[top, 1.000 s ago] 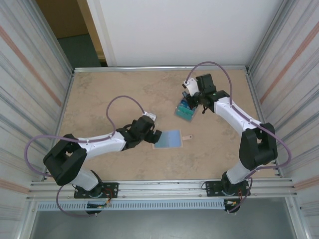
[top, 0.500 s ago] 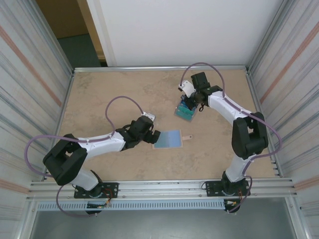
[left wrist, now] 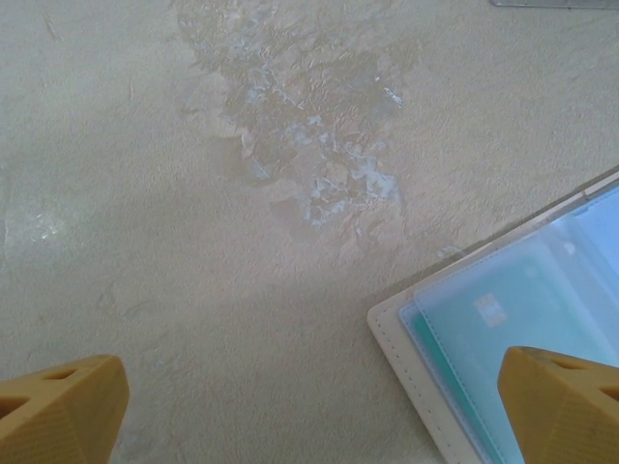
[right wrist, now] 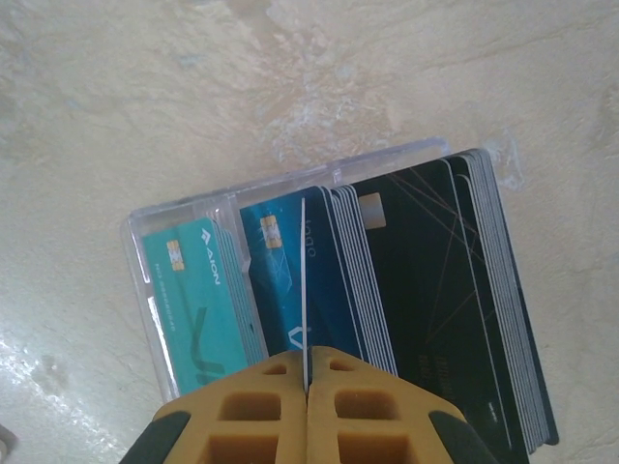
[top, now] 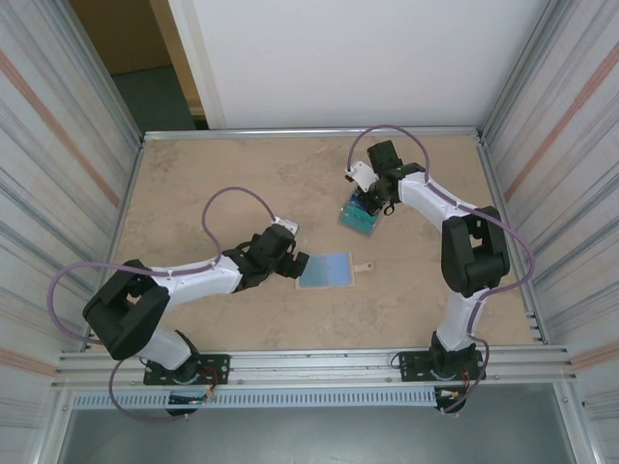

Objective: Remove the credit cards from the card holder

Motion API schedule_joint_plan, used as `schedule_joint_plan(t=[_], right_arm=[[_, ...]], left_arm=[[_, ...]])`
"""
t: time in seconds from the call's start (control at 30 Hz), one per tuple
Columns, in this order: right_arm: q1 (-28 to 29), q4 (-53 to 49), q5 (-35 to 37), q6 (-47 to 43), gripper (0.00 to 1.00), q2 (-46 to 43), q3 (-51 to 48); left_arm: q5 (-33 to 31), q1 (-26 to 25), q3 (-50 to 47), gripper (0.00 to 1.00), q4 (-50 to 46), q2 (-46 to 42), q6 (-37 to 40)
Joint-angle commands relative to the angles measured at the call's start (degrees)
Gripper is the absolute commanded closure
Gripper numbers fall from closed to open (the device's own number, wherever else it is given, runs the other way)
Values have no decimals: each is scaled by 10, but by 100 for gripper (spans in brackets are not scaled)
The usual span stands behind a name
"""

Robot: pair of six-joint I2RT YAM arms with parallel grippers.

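Your right claw [right wrist: 308, 372] is pressed closed on a single card [right wrist: 304, 280], which you see edge-on as a thin pale line; its colour cannot be told. Just under it lie the other credit cards [right wrist: 280, 261], in teal, blue and black stacks side by side inside a clear tray [right wrist: 184, 208] on the far right part of the table [top: 213, 184].

Compared with one second ago, the right arm has folded its elbow inward and the claw has come down lower above the tray. The tray has not moved.

Your left claw [top: 296, 263] stands wide open and holds nothing. It has shifted only slightly to the left. The card holder [top: 326, 269] lies flat just beside it in the same place, blue face up, and a teal card [left wrist: 503, 324] shows under its clear pocket.
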Motion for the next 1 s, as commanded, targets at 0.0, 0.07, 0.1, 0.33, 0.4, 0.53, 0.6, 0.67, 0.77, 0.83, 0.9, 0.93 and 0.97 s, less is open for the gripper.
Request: schedule_joint_plan(t=[0.0,0.07,0.1,0.33,0.4,0.53,0.6,0.67,0.77,0.83,0.9,0.93,0.97], right_arm=[[-4,-25,13,-19,100,13,19],[-3,-29,12,-19,100,16,21],[-4,-30,10,-20,100,17,21],[-5,-26,10,-10,81,19,25],[-5,-24,12,-6,78,16,25],[-5,-15,21,4,78,4,22],[-5,-9,22,14,78,-8,19],[-5,-3,24,28,78,-21,16],[-4,2,23,62,77,-47,8],[-2,10,14,91,75,-70,-5],[2,19,-6,125,74,-95,-23],[6,25,-15,143,74,-111,-36],[11,35,-18,164,73,-126,-53]], left_arm=[[-1,6,-9,1,3,-23,-1],[-1,6,-9,1,4,-24,-1],[-1,6,-9,1,4,-25,-1],[-6,7,-9,1,2,-33,-1],[-8,8,-9,1,1,-35,-1],[-9,10,-9,1,0,-40,0],[-12,11,-9,1,0,-42,-1],[-15,13,-10,1,0,-45,-4],[-25,16,-15,1,3,-52,-14],[-32,20,-20,1,5,-60,-26],[-38,27,-27,1,7,-70,-40],[-42,32,-31,1,8,-76,-47],[-48,35,-34,1,8,-83,-54]])
